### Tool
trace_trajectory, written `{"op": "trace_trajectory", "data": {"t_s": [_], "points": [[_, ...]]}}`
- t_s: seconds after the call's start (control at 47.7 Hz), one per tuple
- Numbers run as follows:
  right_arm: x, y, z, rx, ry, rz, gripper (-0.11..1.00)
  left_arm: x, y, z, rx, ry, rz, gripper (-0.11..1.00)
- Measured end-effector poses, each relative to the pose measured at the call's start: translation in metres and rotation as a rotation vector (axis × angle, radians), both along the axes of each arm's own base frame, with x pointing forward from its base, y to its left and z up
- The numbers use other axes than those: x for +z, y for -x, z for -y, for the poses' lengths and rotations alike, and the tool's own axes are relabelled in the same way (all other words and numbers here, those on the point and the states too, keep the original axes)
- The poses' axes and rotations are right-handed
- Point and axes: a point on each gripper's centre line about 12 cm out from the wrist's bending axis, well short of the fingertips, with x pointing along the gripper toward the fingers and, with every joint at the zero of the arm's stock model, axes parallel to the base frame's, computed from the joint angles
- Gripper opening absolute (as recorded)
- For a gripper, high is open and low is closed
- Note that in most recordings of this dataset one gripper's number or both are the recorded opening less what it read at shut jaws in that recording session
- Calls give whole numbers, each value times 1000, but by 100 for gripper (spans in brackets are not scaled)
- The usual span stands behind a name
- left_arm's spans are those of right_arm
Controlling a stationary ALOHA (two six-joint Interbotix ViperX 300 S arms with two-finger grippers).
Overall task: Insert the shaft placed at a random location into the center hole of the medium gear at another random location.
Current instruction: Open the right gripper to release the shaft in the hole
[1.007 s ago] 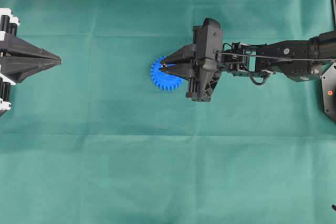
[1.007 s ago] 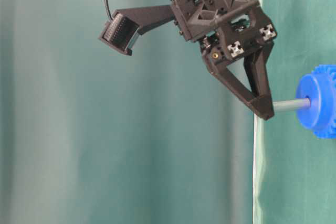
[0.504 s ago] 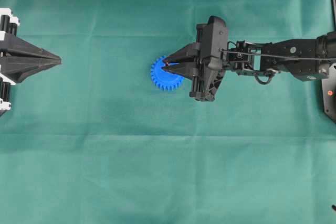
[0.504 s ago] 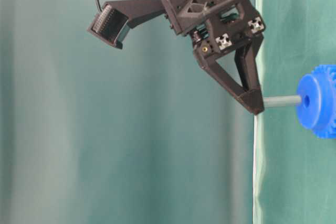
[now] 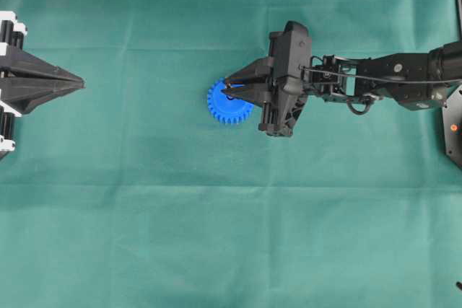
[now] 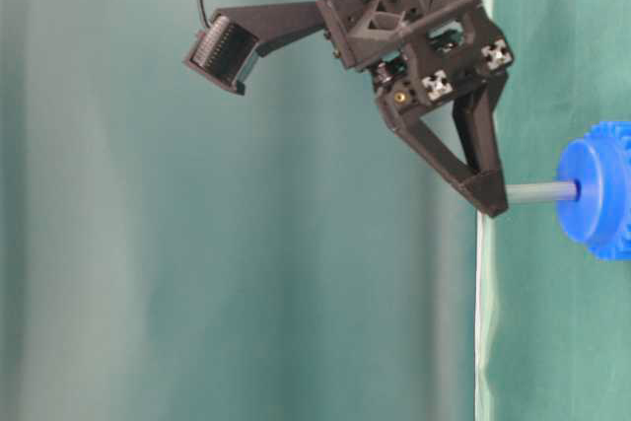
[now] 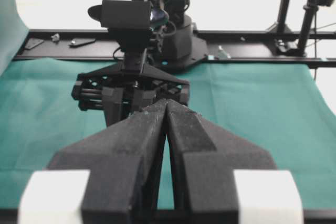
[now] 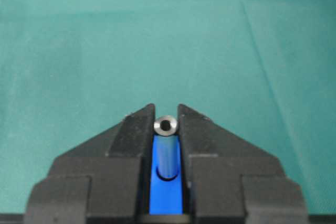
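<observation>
Now right claw tilted down, clamping shaft entering medium gear.

A bright blue medium gear with a toothed rim, a silvery-grey shaft, a matte black right gripper and a black left gripper with white blocks at its base sit against a plain teal-green cloth.
</observation>
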Motion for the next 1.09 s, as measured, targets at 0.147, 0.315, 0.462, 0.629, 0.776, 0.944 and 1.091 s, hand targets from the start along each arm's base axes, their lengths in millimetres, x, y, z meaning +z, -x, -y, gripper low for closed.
{"op": "trace_trajectory", "data": {"t_s": [0.147, 0.315, 0.462, 0.629, 0.776, 0.944, 1.091], "points": [[-9, 0, 0, 0, -1, -17, 13, 0, 0, 0, 0, -2, -2, 0], [-18, -1, 1, -2, 1, -25, 13, 0, 0, 0, 1, -1, -2, 0], [-31, -1, 0, -1, -4, -55, 13, 0, 0, 0, 0, 0, -3, 0], [-34, 0, 1, -4, -5, -63, 13, 0, 0, 0, 1, 0, -3, 0], [-34, -1, 0, -2, -5, -63, 13, 0, 0, 0, 0, 0, -3, 0], [-33, -1, 1, -4, -5, -61, 13, 0, 0, 0, 0, 0, -2, 0], [-33, -1, 0, -2, -5, -60, 23, 0, 0, 0, 0, 0, -3, 0]]}}
